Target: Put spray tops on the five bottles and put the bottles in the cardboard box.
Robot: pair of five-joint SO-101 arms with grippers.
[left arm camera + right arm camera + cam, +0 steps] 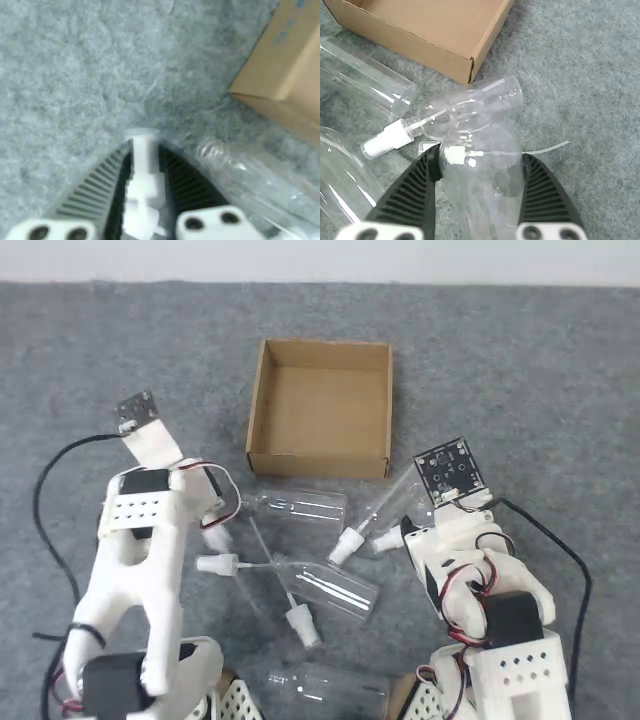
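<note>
Pinching a white spray top (142, 185), my left gripper (145, 149) is almost closed. Its ribbed fingers (97, 192) press on both sides of the top, and the top's end pokes out past the tips above the grey carpet (75, 75). Just beside it lies an uncapped bottle (255, 180) with its threaded neck bare, and beyond that is a corner of the cardboard box (290, 65).

My right gripper (479, 159) is about a quarter open, with its two jaws set against opposite sides of a clear bottle (482, 195), which it has hold of. A small white piece (454, 154) with a thin tube running off it shows by the inner face of one jaw. I cannot tell whether it is fitted to that bottle. At the held bottle's far end, touching it, lies a capped bottle (465, 112) with its white sprayer on, close to the box's corner.

From above, the box stands open-topped at twelve o'clock on the table. My left arm comes in from eight o'clock and my right arm from four. A middle bottle (335, 588) lies at the centre of the cluster. One loose spray top (218, 563) lies at nine o'clock of it and another loose top (302, 625) at seven. A last bottle (325, 688) lies at six o'clock, between my two bases.
</note>
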